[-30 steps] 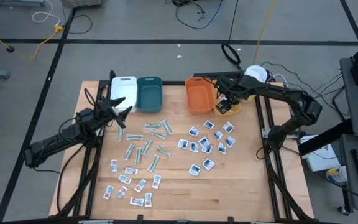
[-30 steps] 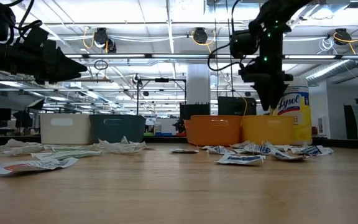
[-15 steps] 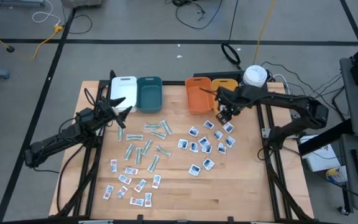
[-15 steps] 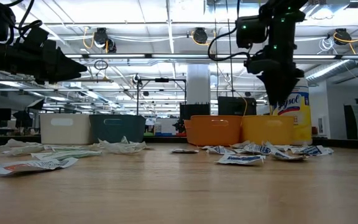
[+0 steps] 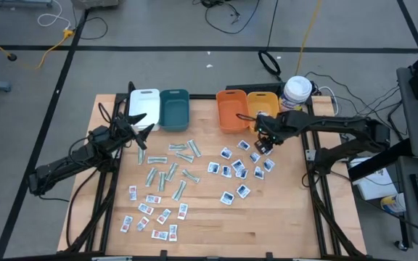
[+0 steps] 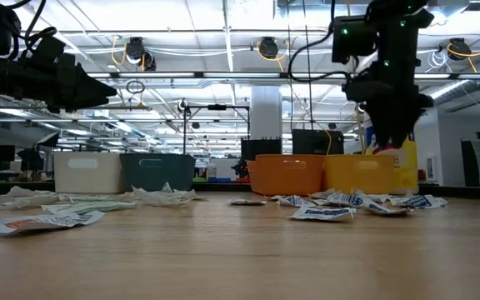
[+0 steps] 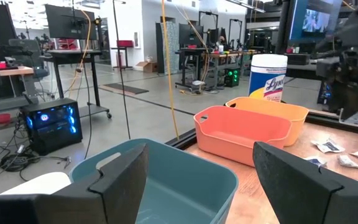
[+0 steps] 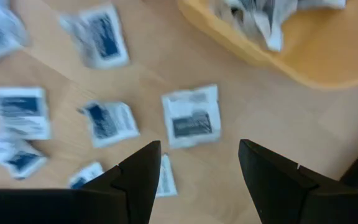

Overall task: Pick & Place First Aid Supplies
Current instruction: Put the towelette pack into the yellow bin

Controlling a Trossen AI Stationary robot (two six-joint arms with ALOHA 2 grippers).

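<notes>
Swinging my right claw (image 5: 261, 145) back off the yellow bin (image 5: 261, 105) toward the front edge, fingers apart and empty, I'm over the blue-print packets (image 8: 190, 116) on the worktop (image 5: 296, 210); next I drop and pinch one, left claw (image 5: 138, 125) waiting, spread wide.

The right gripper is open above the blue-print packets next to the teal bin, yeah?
Not quite: the right gripper is open above the blue-print packets, but next to the yellow bin, not the teal bin. The right wrist view shows it, and the high view agrees.
</notes>
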